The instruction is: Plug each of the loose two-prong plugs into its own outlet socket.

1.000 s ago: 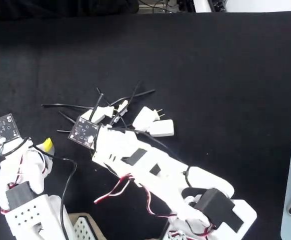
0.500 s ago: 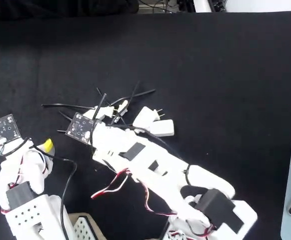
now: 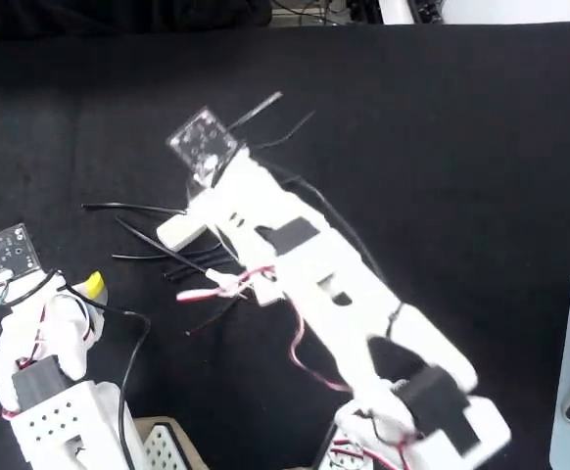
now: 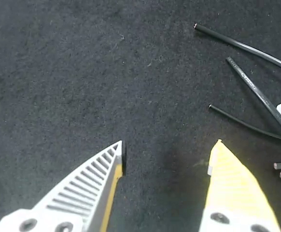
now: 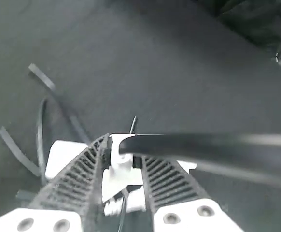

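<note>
Fingers of the right gripper are pressed onto a white two-prong plug, with a black cable crossing just above them. From above, the right arm stretches long from its base at 5 o'clock toward 11 o'clock over the black table. At 8 o'clock the left arm sits folded. The left gripper is spread wide over the table, with loose cable ends nearby.

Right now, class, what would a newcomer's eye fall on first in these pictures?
The white right arm stretches over the middle of the black table, right gripper shut on a white plug crossed by a black cord. The left gripper sits at the near-left corner, fingers open over the tabletop.
</note>
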Action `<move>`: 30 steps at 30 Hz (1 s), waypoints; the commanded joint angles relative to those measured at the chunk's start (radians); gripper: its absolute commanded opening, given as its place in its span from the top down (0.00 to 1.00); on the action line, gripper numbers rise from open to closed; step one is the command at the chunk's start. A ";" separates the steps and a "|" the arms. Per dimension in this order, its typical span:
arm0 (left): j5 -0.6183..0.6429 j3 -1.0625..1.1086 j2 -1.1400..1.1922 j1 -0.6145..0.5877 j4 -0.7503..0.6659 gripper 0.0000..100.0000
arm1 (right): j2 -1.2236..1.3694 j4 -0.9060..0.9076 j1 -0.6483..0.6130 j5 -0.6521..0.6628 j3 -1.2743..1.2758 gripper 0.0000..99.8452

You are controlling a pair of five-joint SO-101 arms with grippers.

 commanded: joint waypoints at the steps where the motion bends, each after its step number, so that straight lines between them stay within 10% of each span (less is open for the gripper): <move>1: 0.000 -0.007 -0.006 -0.001 0.002 0.72 | 0.125 -0.181 0.044 -0.018 -0.124 0.99; 15: 0.000 -0.007 -0.006 -0.001 0.003 0.71 | 0.699 -0.084 0.157 -0.239 -0.730 0.89; 19: 0.000 -0.007 -0.006 -0.001 0.003 0.71 | 0.680 0.035 0.144 -0.255 -0.765 0.73; 30: 0.000 -0.007 -0.006 -0.001 0.005 0.71 | 0.331 0.526 0.144 -0.255 -0.762 0.87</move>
